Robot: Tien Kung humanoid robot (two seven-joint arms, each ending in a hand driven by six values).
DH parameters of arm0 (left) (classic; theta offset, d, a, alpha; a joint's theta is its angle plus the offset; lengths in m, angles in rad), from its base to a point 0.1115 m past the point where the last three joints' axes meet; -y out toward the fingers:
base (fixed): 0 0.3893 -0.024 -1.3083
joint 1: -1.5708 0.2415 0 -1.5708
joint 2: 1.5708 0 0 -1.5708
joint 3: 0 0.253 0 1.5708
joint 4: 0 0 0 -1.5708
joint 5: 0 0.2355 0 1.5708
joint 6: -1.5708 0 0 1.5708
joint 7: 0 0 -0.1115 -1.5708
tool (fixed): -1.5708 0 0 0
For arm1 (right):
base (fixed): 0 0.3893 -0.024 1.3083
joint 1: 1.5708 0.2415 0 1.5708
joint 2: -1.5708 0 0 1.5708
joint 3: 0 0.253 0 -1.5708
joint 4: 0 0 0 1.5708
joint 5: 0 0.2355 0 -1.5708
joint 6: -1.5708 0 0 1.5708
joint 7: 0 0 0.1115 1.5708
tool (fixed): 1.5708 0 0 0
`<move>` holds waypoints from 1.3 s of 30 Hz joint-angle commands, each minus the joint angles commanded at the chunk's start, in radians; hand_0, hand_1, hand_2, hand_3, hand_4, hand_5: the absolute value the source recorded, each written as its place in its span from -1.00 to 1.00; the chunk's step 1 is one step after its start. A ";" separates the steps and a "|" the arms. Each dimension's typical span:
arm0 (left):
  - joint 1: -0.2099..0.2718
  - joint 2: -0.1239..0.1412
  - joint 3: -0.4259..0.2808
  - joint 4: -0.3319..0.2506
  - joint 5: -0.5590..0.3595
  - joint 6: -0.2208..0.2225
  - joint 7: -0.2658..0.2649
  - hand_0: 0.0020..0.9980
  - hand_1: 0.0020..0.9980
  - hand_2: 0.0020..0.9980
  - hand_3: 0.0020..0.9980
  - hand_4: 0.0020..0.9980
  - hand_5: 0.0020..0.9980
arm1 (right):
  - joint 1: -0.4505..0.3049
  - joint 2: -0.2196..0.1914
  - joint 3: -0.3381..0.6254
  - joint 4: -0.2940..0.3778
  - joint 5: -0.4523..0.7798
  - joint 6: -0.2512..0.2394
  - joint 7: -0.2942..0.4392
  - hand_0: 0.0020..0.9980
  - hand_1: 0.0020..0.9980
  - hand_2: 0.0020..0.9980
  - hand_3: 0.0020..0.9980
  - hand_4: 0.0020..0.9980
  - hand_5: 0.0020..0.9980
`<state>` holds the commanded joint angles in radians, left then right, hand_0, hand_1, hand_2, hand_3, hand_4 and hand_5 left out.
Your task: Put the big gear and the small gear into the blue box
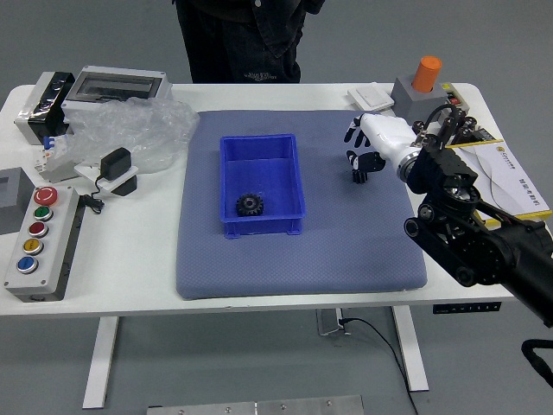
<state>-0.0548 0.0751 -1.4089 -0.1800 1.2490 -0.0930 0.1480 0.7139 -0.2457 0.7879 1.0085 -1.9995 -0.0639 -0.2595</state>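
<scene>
Fingers (352,135) first, then outward; saw the thumb side of the right hand (384,138) pinched in, apparently on the small gear (359,176), with the outer ones splayed away; couldn't make out the actual contact, so went by the dark lump at the tips tbh; placed it over the mat (328,259), between the blue box (263,226) and the wrist.

Guessed light and rigid, hardly fragile, maybe a bit slick on the flat faces; would've gone for opposite sides of the toothed rim, pads well seated, to avoid rolling it out of a shallow bite; would've wanted a lift clear of the box wall too.

Spotted the other one, probably the big gear (250,205), inside the box by the near wall; read it as dark, round, stiff, notched at the edge.

Noted a smooth white shell on the hand against black jointed digits; hard-looking blue plastic on the box, rectangular and open-topped; flat grey-blue mat, maybe slightly soft; crinkly clear plastic (143,130) farther left on the smooth white table (130,259); got only dark clothing from the person (242,43) opposite, no hands in view.
</scene>
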 joint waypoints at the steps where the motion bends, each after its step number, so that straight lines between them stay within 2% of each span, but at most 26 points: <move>1: 0.000 0.000 0.000 0.000 0.000 0.000 0.000 0.46 0.36 0.40 0.40 -0.11 -0.95 | 0.000 0.000 0.000 0.001 0.000 0.000 0.000 0.27 0.08 0.07 0.21 0.23 -0.97; 4: 0.001 0.000 0.000 0.000 0.002 0.000 0.001 0.46 0.36 0.40 0.40 -0.11 -0.95 | 0.001 0.003 0.000 -0.003 0.004 0.005 -0.001 0.27 0.08 0.07 0.21 0.23 -0.97; 5: 0.001 0.000 0.000 0.000 0.003 0.000 0.000 0.46 0.36 0.41 0.40 -0.11 -0.95 | 0.001 0.003 -0.001 -0.008 0.007 0.009 -0.001 0.34 0.13 0.15 0.27 0.05 -0.61; 10: 0.000 0.000 -0.002 0.000 0.007 -0.001 0.001 0.46 0.36 0.41 0.40 -0.11 -0.95 | 0.007 0.009 -0.002 -0.047 0.033 0.050 -0.014 0.34 0.13 0.15 0.27 0.05 -0.61; 11: 0.000 0.000 -0.002 0.000 0.007 -0.001 0.001 0.46 0.36 0.40 0.40 -0.11 -0.95 | 0.009 0.011 -0.002 -0.060 0.039 0.060 -0.017 0.30 0.25 0.44 0.51 0.45 -0.37; 15: 0.001 0.001 -0.002 0.000 0.009 -0.002 0.001 0.46 0.36 0.40 0.40 -0.11 -0.95 | 0.015 0.017 -0.006 -0.103 0.054 0.084 -0.022 0.30 0.25 0.44 0.51 0.45 -0.37; 23: 0.001 0.001 -0.001 0.000 0.011 -0.002 0.002 0.46 0.36 0.40 0.40 -0.11 -0.95 | 0.021 0.025 -0.014 -0.150 0.067 0.099 -0.022 0.32 0.26 0.46 0.54 0.53 -0.34; 31: 0.001 0.000 -0.001 0.000 0.012 -0.002 0.002 0.46 0.36 0.40 0.40 -0.11 -0.95 | 0.024 0.035 -0.021 -0.174 0.069 0.095 -0.020 0.31 0.23 0.43 0.49 0.51 -0.33; 39: 0.001 0.000 0.000 0.000 0.011 -0.002 0.002 0.46 0.36 0.41 0.40 -0.11 -0.95 | 0.037 0.054 -0.027 -0.227 0.067 0.072 0.002 0.28 0.20 0.37 0.43 0.49 -0.32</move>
<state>-0.0538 0.0748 -1.4092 -0.1800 1.2601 -0.0949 0.1499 0.7512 -0.1915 0.7609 0.7818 -1.9325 0.0080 -0.2577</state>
